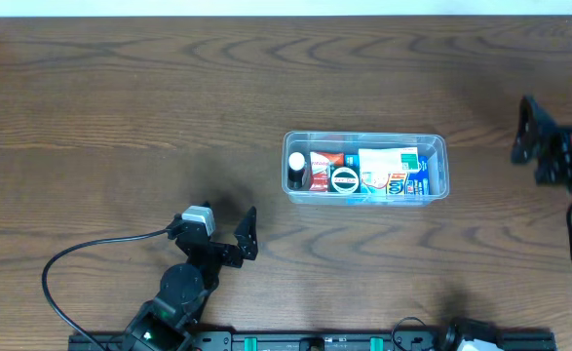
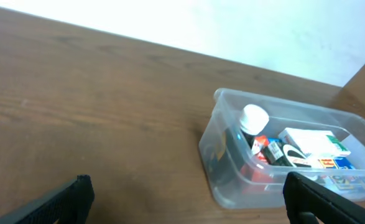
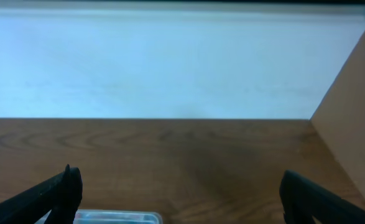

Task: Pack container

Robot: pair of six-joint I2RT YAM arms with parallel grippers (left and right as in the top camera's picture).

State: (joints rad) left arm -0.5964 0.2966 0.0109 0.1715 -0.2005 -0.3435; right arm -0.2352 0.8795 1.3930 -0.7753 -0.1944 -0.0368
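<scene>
The left arm (image 1: 182,283) is matte black with rounded joint housings, a pale grey wrist camera (image 1: 199,216) and a thin black cable (image 1: 45,281) curving away from it. A small green light (image 1: 149,337) glows near its base. The right arm (image 1: 556,151) is black too, its fingers (image 3: 58,193) flat, dark and blunt-tipped.

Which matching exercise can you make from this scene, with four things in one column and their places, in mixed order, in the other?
Things:
1. container
2. white-capped bottle
3. left gripper
4. right gripper

Places:
a. at the far right of the table
b. middle of the table
c. inside the container, at its left end
d. over bare wood, left of the container, nearer the robot

Pairs: 1-b; 2-c; 3-d; 4-a
</scene>
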